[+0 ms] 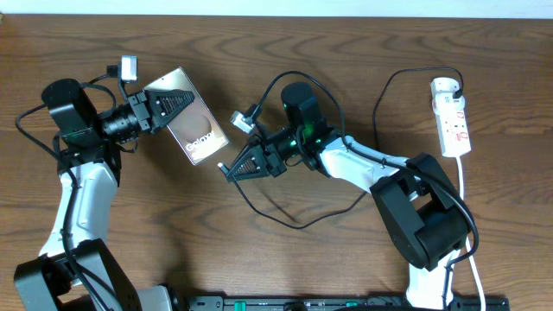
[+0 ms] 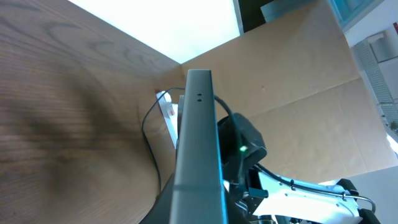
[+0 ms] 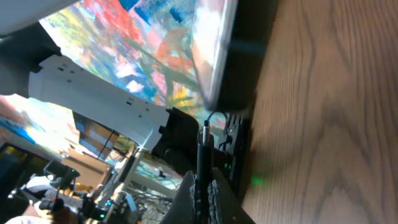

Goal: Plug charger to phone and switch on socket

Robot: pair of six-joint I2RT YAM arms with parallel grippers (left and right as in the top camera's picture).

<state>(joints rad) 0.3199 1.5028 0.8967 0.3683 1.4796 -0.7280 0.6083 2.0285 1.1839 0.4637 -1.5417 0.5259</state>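
I am holding the phone with my left end effector. Its two fingers are pressing tight on one end of the phone, and the phone is sticking out over the desk, up off the wood. In my left wrist view I am looking along the phone's thin edge, which is standing up straight in the middle of the picture.

I am holding the charger with my right end effector. Those fingers are squeezing shut around the thin black cable just behind its connector tip. The tip is poking out past my fingers and pointing at the free end of the phone. It is sitting very close to that end. It is not touching the phone.

The rest of the charger cable is making a big loose loop on the desk under my right arm. Another part is running up and over to the socket.

The socket is lying at the far right side of the desk, well apart from the phone. A white cord is trailing down from it. The switches are too small for me to see how they are set.
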